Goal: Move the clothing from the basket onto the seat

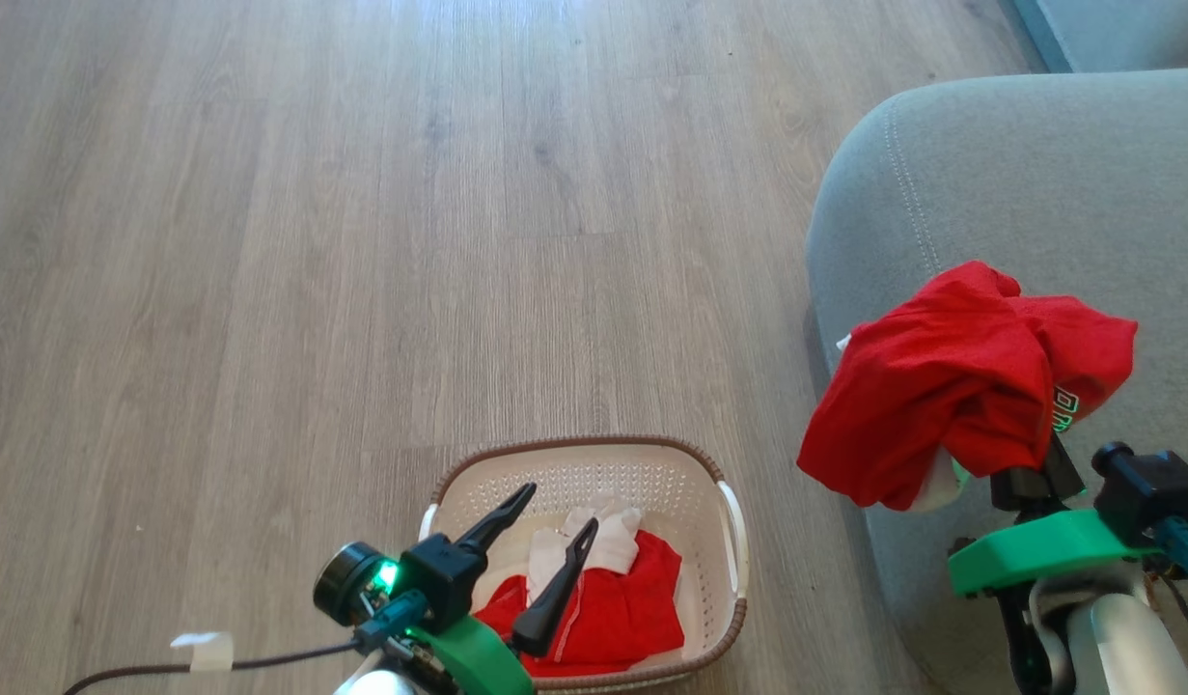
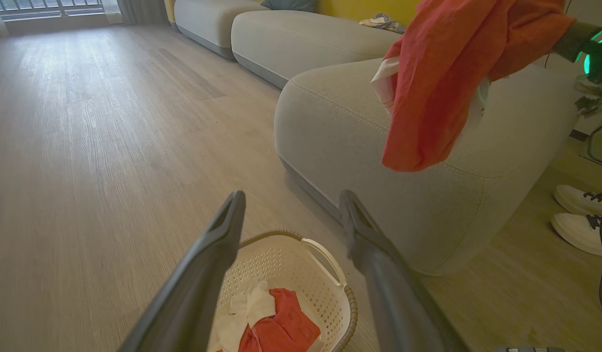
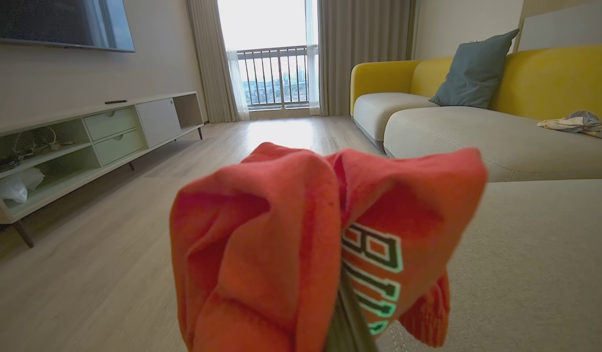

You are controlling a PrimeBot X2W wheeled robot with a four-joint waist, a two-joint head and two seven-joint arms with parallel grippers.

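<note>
held item: a red shirt (image 1: 951, 386) with green-white lettering (image 3: 379, 264) is carried bunched up; it is hung over the near left corner of the seat (image 1: 1018, 183), one lobe trailing out to the left past the seat edge; contact with the cushion cannot be told
right gripper: the right gripper (image 1: 1030, 475) is pressed together on the bunched shirt; its fingertips are buried in the cloth
left gripper: the left gripper (image 1: 560, 509) is spread wide, nothing between the fingers; it is held above the near left part of the basket (image 1: 594, 446)
handling: the clothing is judged light, limp and soft; no shape is kept when lifted; sleeves and hems are expected to trail; not fragile; a thin single layer is judged likely to slip out of a pinch
where to take hold: a raised fold or thick bunch near the middle of the pile is judged best; edges and cuffs are better avoided, since more cloth is then dragged over the rim
basket: set on the floor (image 1: 362, 241), near, just left of the seat
basket contents: a red garment (image 1: 622, 618) with white trim is lying in the near right part; a white cloth piece (image 1: 603, 545) is lying on its far side, partly over it; the far bottom is bare
task state: judged part done; one shirt not yet laid down, two pieces not yet lifted
</note>
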